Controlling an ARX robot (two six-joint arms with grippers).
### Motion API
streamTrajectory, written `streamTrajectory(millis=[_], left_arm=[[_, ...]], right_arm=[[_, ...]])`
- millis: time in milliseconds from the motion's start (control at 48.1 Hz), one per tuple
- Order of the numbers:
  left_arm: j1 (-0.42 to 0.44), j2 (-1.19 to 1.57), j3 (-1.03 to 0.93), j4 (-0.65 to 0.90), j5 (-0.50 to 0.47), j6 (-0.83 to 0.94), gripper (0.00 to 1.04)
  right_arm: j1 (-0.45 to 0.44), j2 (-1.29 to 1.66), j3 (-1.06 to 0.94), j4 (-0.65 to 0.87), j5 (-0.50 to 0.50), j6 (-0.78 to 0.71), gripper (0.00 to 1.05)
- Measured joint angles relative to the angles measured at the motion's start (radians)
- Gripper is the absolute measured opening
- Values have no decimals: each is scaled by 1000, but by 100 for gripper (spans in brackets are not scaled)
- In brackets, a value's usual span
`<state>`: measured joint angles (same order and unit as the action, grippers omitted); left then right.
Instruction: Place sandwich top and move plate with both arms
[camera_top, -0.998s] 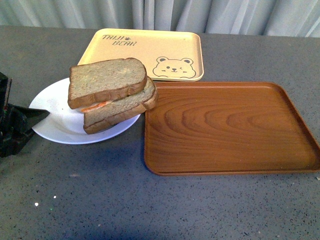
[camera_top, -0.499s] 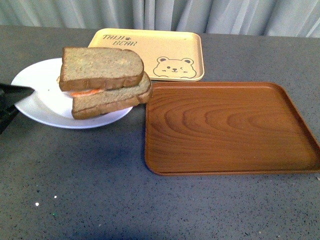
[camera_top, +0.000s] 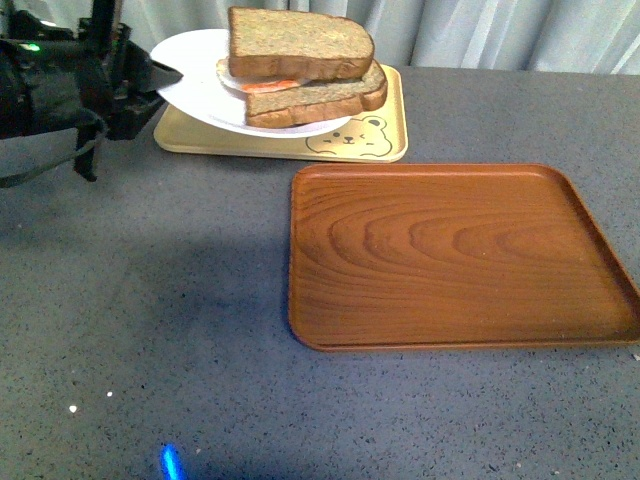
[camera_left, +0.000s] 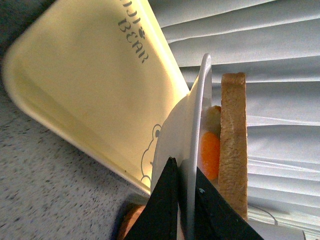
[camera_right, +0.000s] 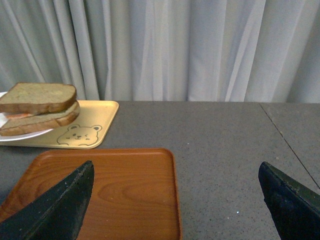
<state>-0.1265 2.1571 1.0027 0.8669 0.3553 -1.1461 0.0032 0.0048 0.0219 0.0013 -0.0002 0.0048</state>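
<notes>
Sandwich top (camera_top: 300, 42) sits on the stack on plate (camera_top: 200, 85), over bear tray (camera_top: 340, 140), at 11 o'clock of wood tray (camera_top: 460, 255). Left tool (camera_left: 184, 172) pinches plate rim at 9 o'clock; right tool (camera_right: 175, 165) spread wide, empty, short of wood tray. Imo: hold plate level & slow, stack may slide; right tool should take rim at 3 o'clock

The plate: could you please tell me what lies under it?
The yellow bear tray is under the plate, which the left claw grips by its rim. The plate covers much of the tray.
</notes>
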Motion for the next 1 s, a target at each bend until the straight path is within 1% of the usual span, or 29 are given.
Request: streamTrajectory(millis=[166,333,499,582,603,686,707,748,769,873,998], left_arm=[[-45,143,216,-95,-15,-10,2],[-57,258,382,-175,-19,-10,2],[-53,332,471,-224,-14,-9,2],[-48,334,473,-221,-2,-10,16],[-47,334,472,-219,1,-10,18],[-39,330,451,-192,12,-8,33],[-37,330,446,-188,13,-8,34],[-32,323,417,-166,19,-8,41],[-30,322,409,-160,21,-7,43],[-11,291,315,-100,39,-4,59],[41,181,113,57,68,-3,85]], right_arm=[[0,0,0,0,0,0,96],[0,0,0,0,0,0,96],[0,0,0,0,0,0,96],[0,0,0,0,0,0,96],[0,0,0,0,0,0,96],[0,0,0,0,0,0,96],[0,0,0,0,0,0,96],[0,0,0,0,0,0,96],[0,0,0,0,0,0,96],[0,0,0,0,0,0,96],[0,0,0,0,0,0,96]])
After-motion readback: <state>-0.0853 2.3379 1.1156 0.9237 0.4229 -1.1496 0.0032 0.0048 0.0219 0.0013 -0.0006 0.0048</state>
